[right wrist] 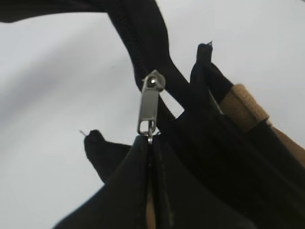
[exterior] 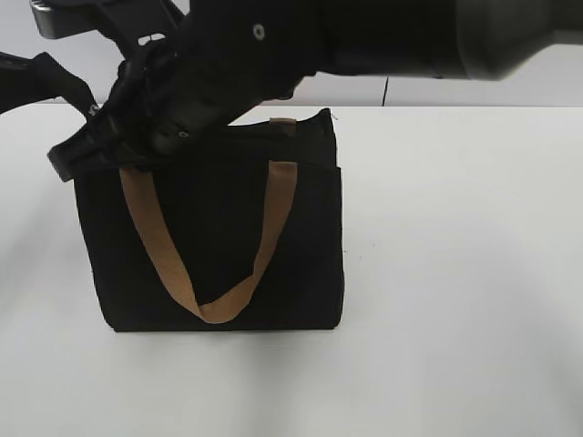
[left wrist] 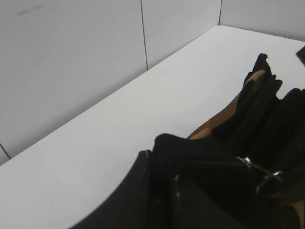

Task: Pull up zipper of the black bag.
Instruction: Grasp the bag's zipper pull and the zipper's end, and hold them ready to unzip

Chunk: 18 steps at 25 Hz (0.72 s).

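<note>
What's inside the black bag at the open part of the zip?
Nothing shows inside the black bag: in the right wrist view the gap beside the zipper reveals only white table. The dark fabric hides the interior.

The right arm reaches in from the upper right, crossing to the left of the exterior view, its black right claw angled down. In its wrist view the two dark fingers meet, pressed together on the tip of the small grey metal zipper pull tab. The black left claw sits at far left, its jaws shut.
</note>
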Each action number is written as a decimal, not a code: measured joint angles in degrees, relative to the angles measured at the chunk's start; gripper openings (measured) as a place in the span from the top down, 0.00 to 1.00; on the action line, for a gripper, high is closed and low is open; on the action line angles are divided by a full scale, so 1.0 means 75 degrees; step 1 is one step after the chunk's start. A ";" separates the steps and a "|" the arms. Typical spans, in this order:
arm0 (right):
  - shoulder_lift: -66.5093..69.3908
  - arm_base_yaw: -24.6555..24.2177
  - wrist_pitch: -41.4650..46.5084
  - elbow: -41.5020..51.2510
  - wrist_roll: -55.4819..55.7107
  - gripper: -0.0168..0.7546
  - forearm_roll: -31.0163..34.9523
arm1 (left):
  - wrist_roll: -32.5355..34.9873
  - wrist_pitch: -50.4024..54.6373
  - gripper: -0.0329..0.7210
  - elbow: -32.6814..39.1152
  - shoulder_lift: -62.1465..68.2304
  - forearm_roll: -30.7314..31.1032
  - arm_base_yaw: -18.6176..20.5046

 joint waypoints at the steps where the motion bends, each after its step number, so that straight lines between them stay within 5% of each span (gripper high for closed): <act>1: -0.0024 -0.0035 0.0042 0.0001 -0.0210 1.00 0.0236 | -0.0122 0.0150 0.93 0.0000 -0.0053 0.0142 0.0000; 8: -0.0023 -0.0454 -0.0206 -0.0021 -0.1069 1.00 0.1468 | -0.1306 0.0914 0.93 0.0000 -0.0471 0.1085 0.0000; 18: 0.0282 -0.0555 -0.0348 -0.0767 -0.1158 1.00 0.1677 | -0.2636 0.1109 0.93 0.0000 -0.0922 0.1383 0.0000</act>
